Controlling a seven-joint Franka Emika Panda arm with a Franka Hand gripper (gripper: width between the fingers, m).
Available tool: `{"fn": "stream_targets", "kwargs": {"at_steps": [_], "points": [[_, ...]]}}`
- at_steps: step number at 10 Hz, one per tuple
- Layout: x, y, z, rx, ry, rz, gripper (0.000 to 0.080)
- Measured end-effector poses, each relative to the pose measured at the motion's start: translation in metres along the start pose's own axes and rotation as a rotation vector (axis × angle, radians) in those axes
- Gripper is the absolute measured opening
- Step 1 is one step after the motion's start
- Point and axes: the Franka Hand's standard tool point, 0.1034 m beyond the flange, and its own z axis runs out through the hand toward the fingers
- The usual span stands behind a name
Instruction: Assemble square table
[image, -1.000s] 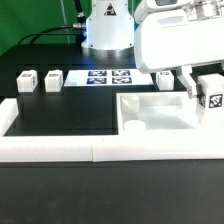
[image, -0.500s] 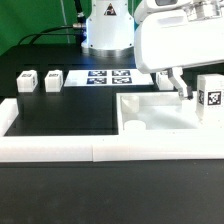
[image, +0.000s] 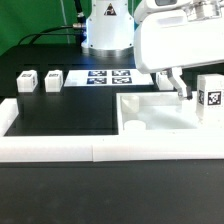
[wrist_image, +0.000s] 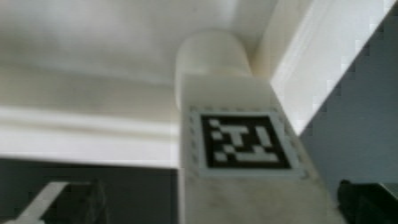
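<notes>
Assembly of a square table, mid-step on a black desk (image: 70, 110). Nearest the camera, a low white border wall (image: 60, 150) runs along the near edge, apparently as a stop to brace parts against. Just beyond it on the right lies the white tabletop (image: 150, 118), flat and seemingly pressed against the wall, a likely way to keep it from sliding while legs go in.

At the tabletop's near right corner one leg post (image: 210, 96) stands upright, its tag facing the camera. The tool (wrist_image: 210, 198) straddles this post with its jaws spread wide. The wrist view shows a gap between the post and the dark fingers (wrist_image: 50, 205) on either side, so the tool has hold of nothing. The post stands unaided, which suggests it sits in a corner hole. How firmly it is seated cannot be made out. In the exterior view the picture's right edge crops both post and tabletop, and only one finger shows.

Farther back, the marker board (image: 107, 76) lies flat at centre. Two spare posts (image: 26, 80) (image: 53, 78) wait at far left, well apart from the tabletop. A fourth post (image: 163, 77) is half hidden behind the arm's white housing (image: 175, 40).
</notes>
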Motion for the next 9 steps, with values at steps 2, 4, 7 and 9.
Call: {"fn": "stream_targets", "kwargs": {"at_steps": [2,4,7,9], "points": [[0.005,0.004,-0.006,0.002,-0.051,0.039,0.0648],[-0.002,0.004,-0.003,0.014,-0.228,0.088,0.0648],[0.005,-0.005,0.004,0.04,-0.455,0.117,0.0648],[0.019,-0.007,0.013,0.046,-0.428,0.112,0.0648]]}}
